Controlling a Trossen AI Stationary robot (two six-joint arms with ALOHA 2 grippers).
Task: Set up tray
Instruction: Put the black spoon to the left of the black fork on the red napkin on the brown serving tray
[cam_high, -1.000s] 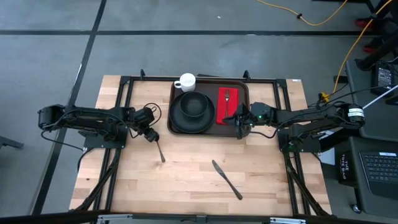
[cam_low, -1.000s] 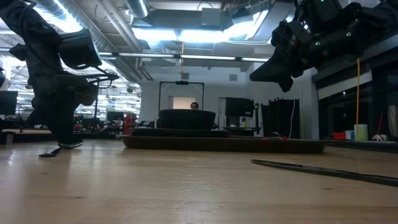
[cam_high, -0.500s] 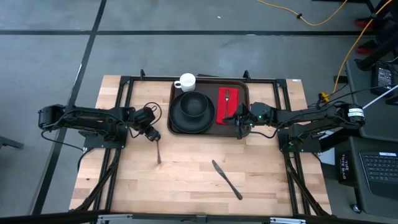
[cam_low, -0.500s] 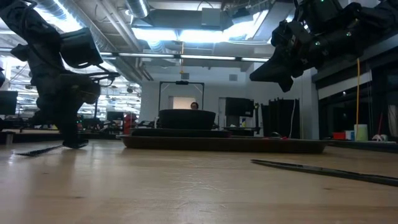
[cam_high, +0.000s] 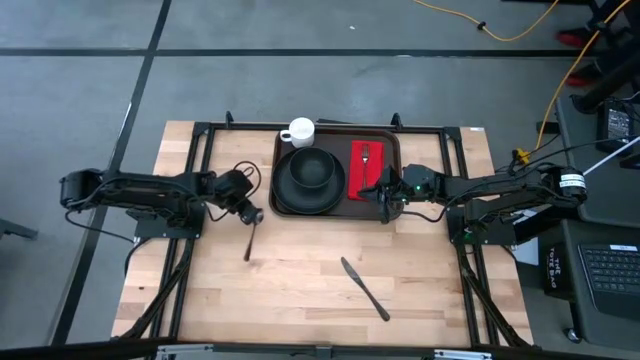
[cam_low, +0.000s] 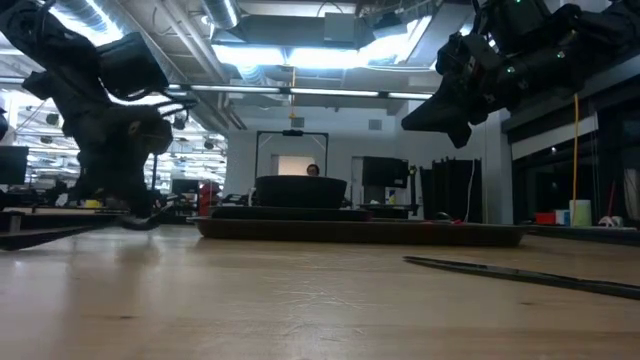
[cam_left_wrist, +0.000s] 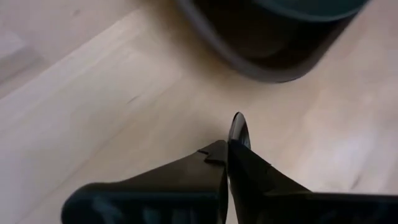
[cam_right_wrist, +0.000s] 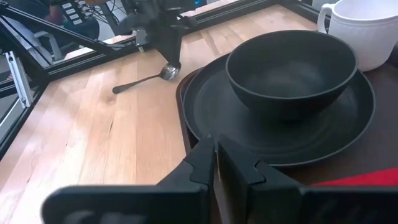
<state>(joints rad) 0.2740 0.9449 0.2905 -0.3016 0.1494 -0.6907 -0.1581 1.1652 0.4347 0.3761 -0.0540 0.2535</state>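
The dark brown tray (cam_high: 338, 207) sits at the table's far middle. It carries a black plate (cam_high: 285, 200) with a black bowl (cam_high: 311, 170), a red napkin (cam_high: 362, 180) bearing a fork (cam_high: 366, 152), and a white mug (cam_high: 299, 131). My left gripper (cam_high: 251, 215) is shut on a spoon (cam_high: 247, 242) just left of the tray's near left corner. My right gripper (cam_high: 385, 197) is shut on nothing and hangs above the tray's near right corner (cam_low: 450, 100). A knife (cam_high: 365, 289) lies flat on the wood. My left gripper pinches the spoon between its two fingers close to the bowl end (cam_left_wrist: 238, 129), which sticks out past the fingertips. The fingers come down from above, slanting toward the tray. The handle (cam_high: 246, 250) trails toward the near edge, low over the wood (cam_low: 50, 236).
Black frame rails (cam_high: 205, 140) run along the table's far edge and both sides. The knife (cam_low: 520, 275) lies in the near right part of the table. Bare wood (cam_high: 300, 310) fills the near half.
My left gripper has moved a little toward the tray, and has closed on the spoon. The spoon has turned about its held end: the handle, which pointed near and right, now points near and slightly left. The right arm has kept still.
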